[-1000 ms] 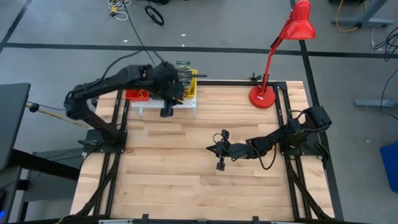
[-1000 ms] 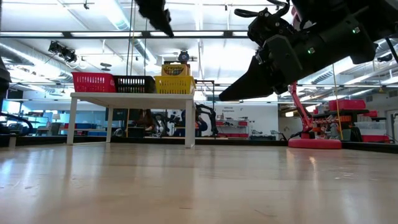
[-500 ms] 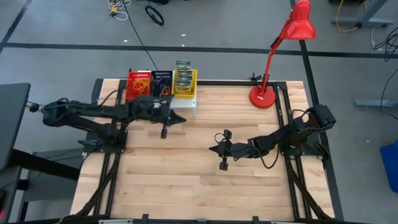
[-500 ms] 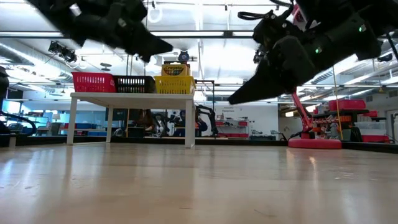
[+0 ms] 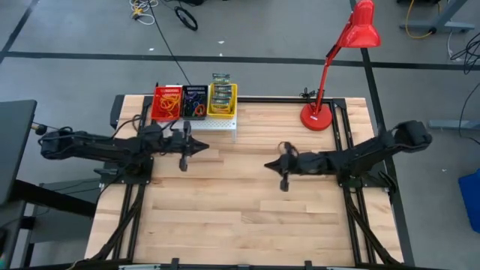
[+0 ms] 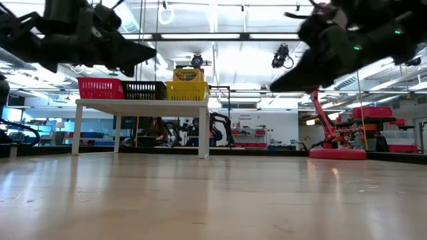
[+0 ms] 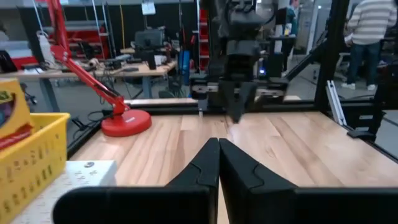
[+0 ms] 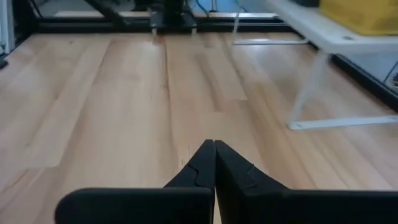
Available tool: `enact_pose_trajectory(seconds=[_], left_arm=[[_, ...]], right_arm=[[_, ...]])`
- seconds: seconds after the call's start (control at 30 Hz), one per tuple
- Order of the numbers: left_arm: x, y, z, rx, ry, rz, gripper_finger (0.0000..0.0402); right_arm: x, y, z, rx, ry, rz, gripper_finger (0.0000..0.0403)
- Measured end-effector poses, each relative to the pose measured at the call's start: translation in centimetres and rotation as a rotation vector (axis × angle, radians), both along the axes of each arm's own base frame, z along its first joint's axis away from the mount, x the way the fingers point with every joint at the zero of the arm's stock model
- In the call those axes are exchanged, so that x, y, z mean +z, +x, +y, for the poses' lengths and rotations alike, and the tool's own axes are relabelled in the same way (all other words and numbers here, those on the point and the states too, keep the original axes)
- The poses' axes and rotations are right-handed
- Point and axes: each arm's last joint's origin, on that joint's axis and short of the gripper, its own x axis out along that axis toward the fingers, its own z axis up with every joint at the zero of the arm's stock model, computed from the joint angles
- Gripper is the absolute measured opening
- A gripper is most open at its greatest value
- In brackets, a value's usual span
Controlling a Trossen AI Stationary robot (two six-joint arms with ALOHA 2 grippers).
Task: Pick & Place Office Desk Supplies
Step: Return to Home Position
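Sorting looks finished: crayon boxes (image 5: 221,91) fill the yellow bin (image 5: 233,100), rubber bands (image 5: 169,109) the red bin (image 5: 155,103), and elastic loops (image 5: 196,98) the black bin (image 5: 186,103), all on the white shelf (image 5: 222,127) at far left. No supplies show on the wooden table (image 5: 240,217). The left gripper (image 5: 204,148) and right gripper (image 5: 268,164) hover mid-table, empty, jaws pressed together; only homing seems left.

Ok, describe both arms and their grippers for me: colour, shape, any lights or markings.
Both the left arm and the right arm are black, built of slim jointed links. The left gripper and right gripper each have two matte dark fingers that taper to a point, with stepped inner edges. Small green lights glow on the right arm. No markings are legible.
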Motion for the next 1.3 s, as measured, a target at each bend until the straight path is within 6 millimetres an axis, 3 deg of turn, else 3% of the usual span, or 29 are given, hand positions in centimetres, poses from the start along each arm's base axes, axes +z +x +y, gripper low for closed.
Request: enact_pose_trajectory(seconds=[0.3,0.53,1.3], left_arm=[[-1.3,-3.0,-0.5,0.038,0.004,-0.076,0.0009],[-2.0,-4.3,-0.8,0.043,-0.041,-0.086,0.0009],[-1.6,-7.9,-1.3,0.120,-0.036,-0.138,0.0009]], right_arm=[[-0.1,-6.3,-1.5,-0.055,0.036,-0.137,0.0002],[-1.7,-10.0,-2.2,-0.056,0.067,-0.287,0.0002],[-0.2,-13.6,-3.0,-0.129,-0.016,-0.382,0.0002]])
